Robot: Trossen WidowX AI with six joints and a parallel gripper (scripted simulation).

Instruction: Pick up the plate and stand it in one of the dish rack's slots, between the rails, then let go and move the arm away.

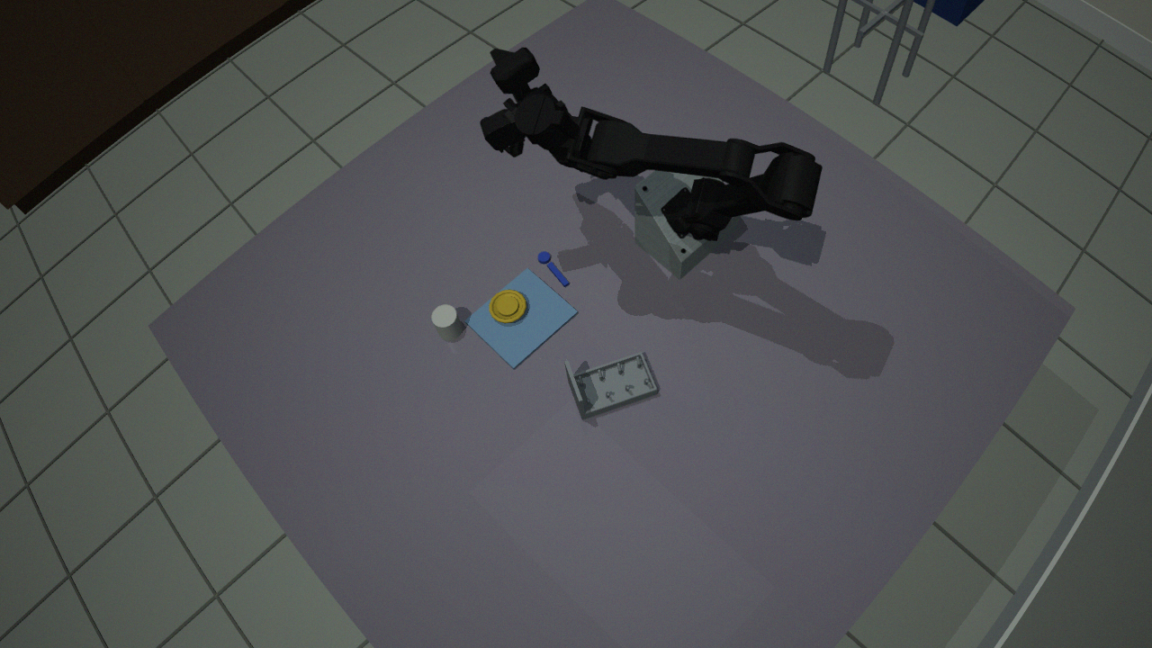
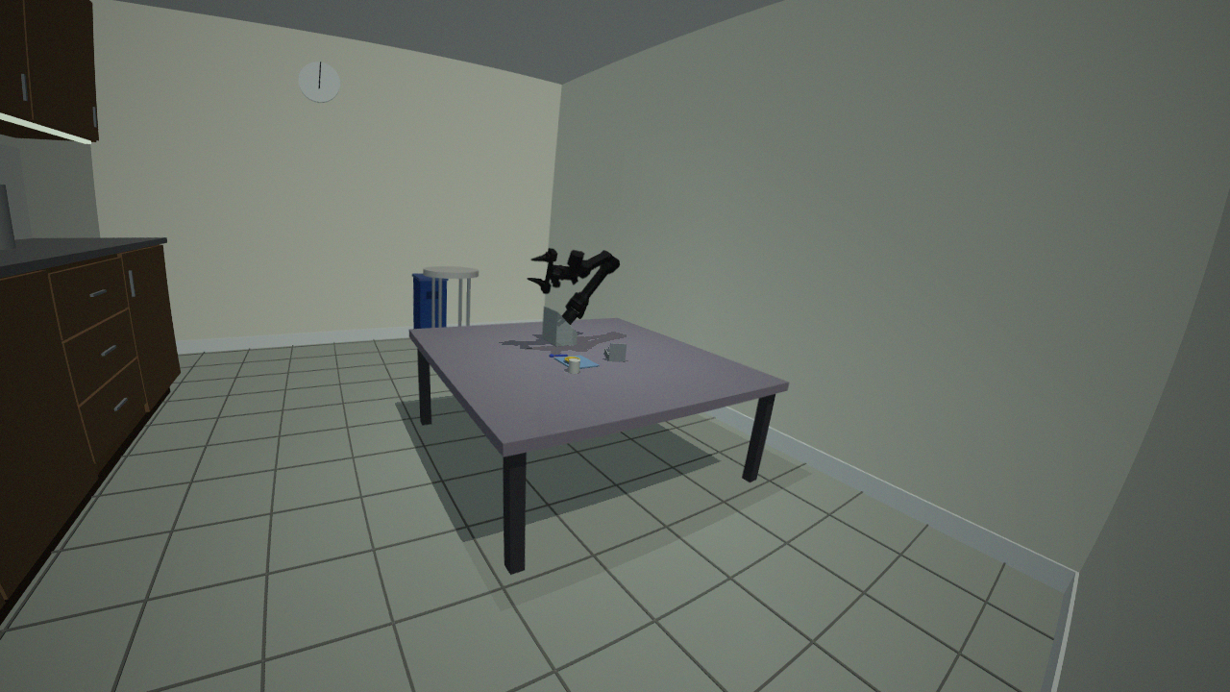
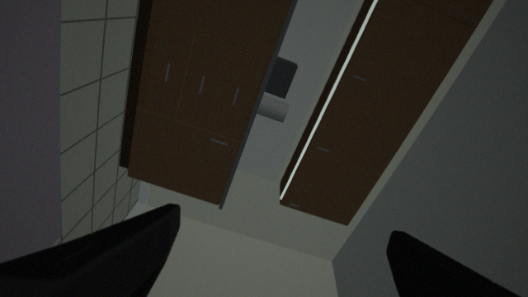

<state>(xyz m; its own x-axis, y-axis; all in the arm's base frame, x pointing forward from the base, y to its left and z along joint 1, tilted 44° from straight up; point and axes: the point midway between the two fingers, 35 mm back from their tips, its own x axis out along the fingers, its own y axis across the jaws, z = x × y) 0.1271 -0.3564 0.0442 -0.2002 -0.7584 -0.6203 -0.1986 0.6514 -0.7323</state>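
Risk: our black gripper (image 1: 503, 88), spread and empty, hangs far from the round yellow plate (image 1: 508, 307); we could clip the white cylindrical cup (image 1: 447, 322).

Dim, even light; soft shadows, edges bowed by wide lens.

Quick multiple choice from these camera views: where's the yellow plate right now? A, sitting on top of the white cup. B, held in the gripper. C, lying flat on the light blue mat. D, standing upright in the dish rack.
C: in the top view the yellow plate lies flat on the light blue mat, while the dish rack holds nothing and the gripper is open, far off and raised.
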